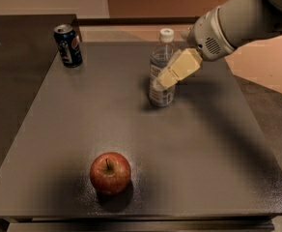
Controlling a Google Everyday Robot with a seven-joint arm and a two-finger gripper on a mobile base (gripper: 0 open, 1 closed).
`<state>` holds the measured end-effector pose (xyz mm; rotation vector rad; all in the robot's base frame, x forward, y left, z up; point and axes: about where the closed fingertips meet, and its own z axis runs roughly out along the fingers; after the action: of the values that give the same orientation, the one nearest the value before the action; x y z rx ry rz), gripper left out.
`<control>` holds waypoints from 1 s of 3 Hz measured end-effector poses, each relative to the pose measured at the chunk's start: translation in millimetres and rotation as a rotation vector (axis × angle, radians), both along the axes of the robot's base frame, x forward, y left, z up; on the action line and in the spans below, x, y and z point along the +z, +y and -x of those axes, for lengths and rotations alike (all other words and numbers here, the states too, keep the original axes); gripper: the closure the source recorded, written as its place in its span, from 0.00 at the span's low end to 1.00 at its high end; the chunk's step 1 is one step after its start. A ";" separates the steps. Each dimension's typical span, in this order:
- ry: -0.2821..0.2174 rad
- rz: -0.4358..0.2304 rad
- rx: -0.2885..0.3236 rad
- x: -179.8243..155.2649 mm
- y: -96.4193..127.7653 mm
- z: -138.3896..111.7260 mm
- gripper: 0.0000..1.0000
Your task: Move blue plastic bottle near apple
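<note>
The blue plastic bottle stands upright near the back middle of the dark table; it has a white cap and a printed label. The apple, dark red with a short stem, sits near the table's front edge, left of centre and well apart from the bottle. My gripper comes in from the upper right on a grey arm. Its cream tip lies across the right side of the bottle at mid-height, covering part of the label.
A short dark blue soda can stands at the table's back left corner. A darker counter borders the table on the left. The floor drops away past the table's right edge.
</note>
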<state>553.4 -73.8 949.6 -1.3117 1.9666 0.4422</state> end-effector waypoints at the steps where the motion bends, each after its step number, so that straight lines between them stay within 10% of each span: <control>1: 0.013 -0.009 0.003 -3.1 6.2 -2.8 0.18; 3: 0.028 -0.040 0.011 -2.2 7.0 -2.2 0.65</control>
<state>555.5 -66.9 947.4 -1.2989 1.9646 0.5051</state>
